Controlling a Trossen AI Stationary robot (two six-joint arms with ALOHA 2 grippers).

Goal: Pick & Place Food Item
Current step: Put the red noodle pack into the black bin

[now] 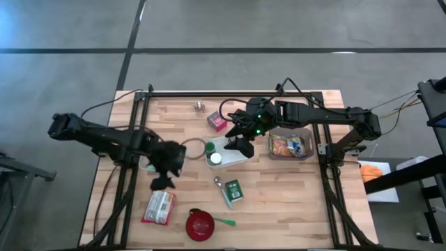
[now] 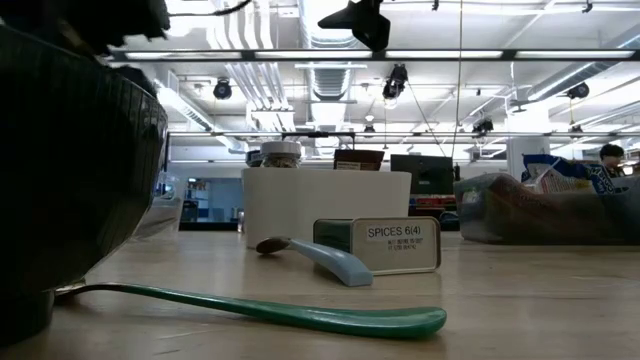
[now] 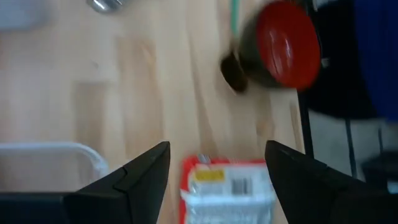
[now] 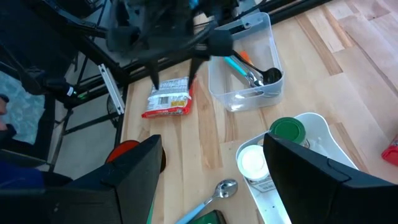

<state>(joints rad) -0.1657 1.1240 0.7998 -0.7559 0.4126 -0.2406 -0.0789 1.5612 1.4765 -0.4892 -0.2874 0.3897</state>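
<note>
Left gripper (image 1: 164, 183), fingers apart, hangs over a blurred, half-cropped, seemingly red snack packet (image 3: 227, 190).

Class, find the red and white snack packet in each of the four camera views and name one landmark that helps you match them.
High view: snack packet, lower left, beside red bowl.
Low view: not in it.
Left wrist view: bottom centre, between the left gripper's fingers.
Right wrist view: upper left, near the clear bin.
Shared landmark: the red bowl.
</note>
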